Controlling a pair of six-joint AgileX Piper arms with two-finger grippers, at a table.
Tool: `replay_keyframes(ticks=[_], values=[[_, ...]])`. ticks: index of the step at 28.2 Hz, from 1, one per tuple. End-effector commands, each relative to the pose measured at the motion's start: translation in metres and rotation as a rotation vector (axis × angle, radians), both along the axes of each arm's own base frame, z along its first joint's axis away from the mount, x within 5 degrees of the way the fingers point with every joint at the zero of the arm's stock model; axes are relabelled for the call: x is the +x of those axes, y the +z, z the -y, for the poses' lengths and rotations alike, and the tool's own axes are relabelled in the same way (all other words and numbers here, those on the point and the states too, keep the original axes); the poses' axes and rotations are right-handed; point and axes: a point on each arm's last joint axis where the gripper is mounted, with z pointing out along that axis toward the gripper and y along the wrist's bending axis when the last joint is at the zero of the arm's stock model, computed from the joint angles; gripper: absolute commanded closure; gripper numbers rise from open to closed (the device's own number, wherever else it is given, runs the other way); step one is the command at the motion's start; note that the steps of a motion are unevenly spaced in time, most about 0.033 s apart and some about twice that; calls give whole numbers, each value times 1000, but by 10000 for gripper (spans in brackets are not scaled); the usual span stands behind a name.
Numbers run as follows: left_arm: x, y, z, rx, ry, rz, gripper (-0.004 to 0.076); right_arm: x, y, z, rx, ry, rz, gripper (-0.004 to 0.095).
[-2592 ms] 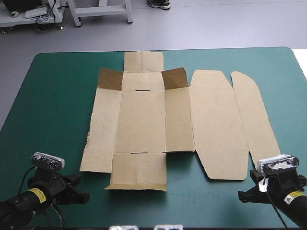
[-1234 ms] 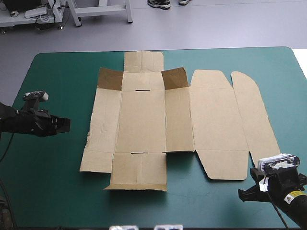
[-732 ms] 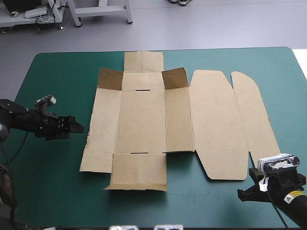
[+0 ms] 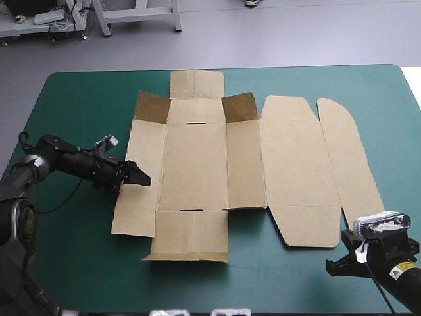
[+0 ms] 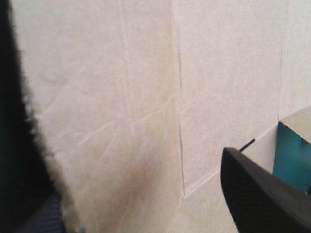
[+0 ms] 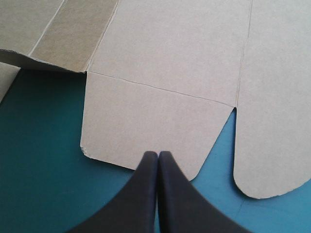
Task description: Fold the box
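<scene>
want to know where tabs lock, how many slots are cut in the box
2, both on the middle panel of the box: one slot near the far end, the other near the close end. The left gripper hides no other on the left panel.

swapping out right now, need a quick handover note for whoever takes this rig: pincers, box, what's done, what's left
Left pincer: open, at the left edge of the box, over its left side panel; I cannot tell whether it touches the board.
Right pincer: shut, holding nothing, at the near right of the table, just short of the near lid flap.
The box lies flat; only its two far corner flaps tilt up a little.
Done: no wall raised or tucked.
Left: the whole fold; the left side panel looks like the likely start.
</scene>
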Motion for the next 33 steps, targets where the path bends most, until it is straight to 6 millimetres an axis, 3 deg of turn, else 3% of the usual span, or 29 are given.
replay_keyframes(ticks=[1, 2, 4, 8, 9, 23, 33], values=[[-3, 20, 24, -75, -79, 17, 204, 4, 13, -1, 20, -6, 83, 926], [-3, 19, 27, -74, -77, 22, 227, 4, 13, -1, 24, -5, 83, 926], [0, 20, 30, -74, -50, 31, 351, 3, 13, -2, 33, -3, 83, 926], [6, 19, 29, -61, 22, 45, 710, 3, 13, -2, 33, -3, 83, 926], [6, 19, 28, -56, 28, 50, 727, 3, 13, -2, 33, -2, 81, 926], [4, 19, 29, -57, -38, 83, 733, 3, 13, -2, 32, -1, 78, 926], [1, 52, 38, -166, -132, 285, 733, 3, 13, -2, 32, -1, 78, 926]])
